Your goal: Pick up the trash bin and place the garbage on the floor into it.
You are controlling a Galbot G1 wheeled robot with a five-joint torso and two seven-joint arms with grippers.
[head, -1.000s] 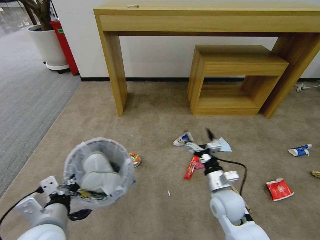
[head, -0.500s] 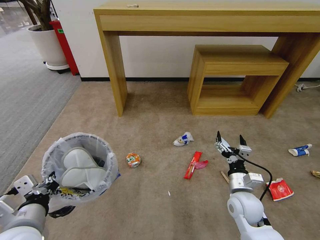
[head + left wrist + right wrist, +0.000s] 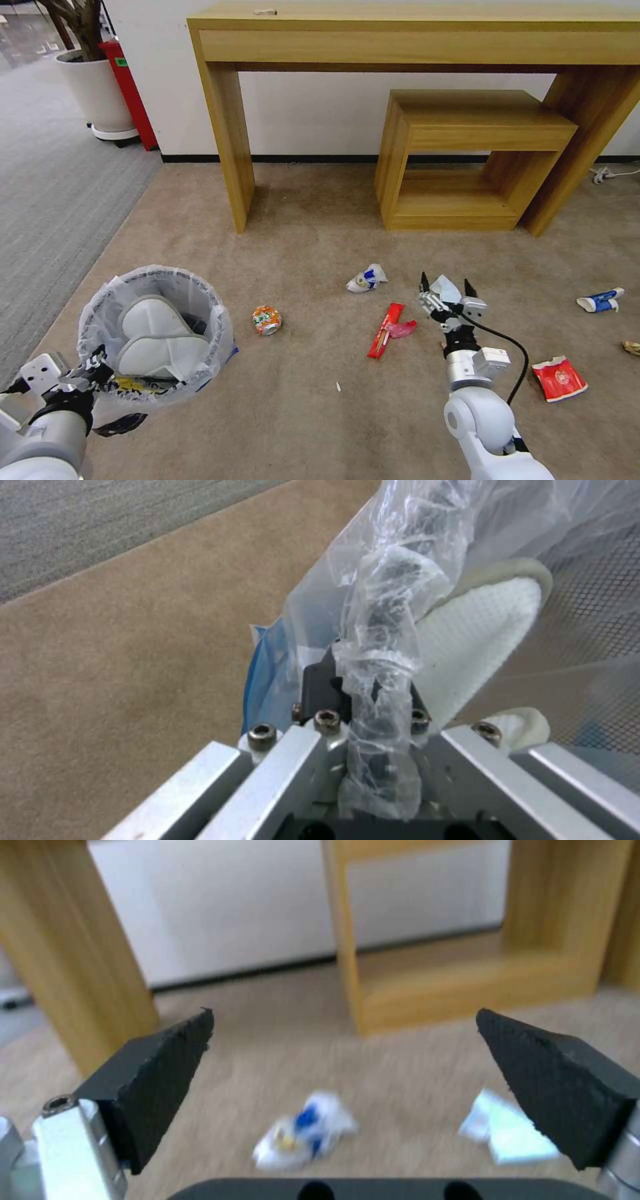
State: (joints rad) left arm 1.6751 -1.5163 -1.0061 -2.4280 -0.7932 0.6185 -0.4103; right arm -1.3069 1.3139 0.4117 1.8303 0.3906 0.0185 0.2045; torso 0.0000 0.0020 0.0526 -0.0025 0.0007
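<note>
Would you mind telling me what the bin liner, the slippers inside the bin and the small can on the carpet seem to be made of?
The translucent white bin liner looks like thin plastic film: glossy and crinkled, clamped in the left tool. The two white slippers seem to be soft textile with a dimpled waffle texture. The small crushed orange-and-green can is probably thin printed metal, judging by its dents, though that is not certain.

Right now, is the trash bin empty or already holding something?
Holding something: two white slippers lie inside the trash bin, gripped at its rim by the left hand.

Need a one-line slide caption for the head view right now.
Left end effector holds the trash bin; open right end effector hovers over floor garbage.
</note>
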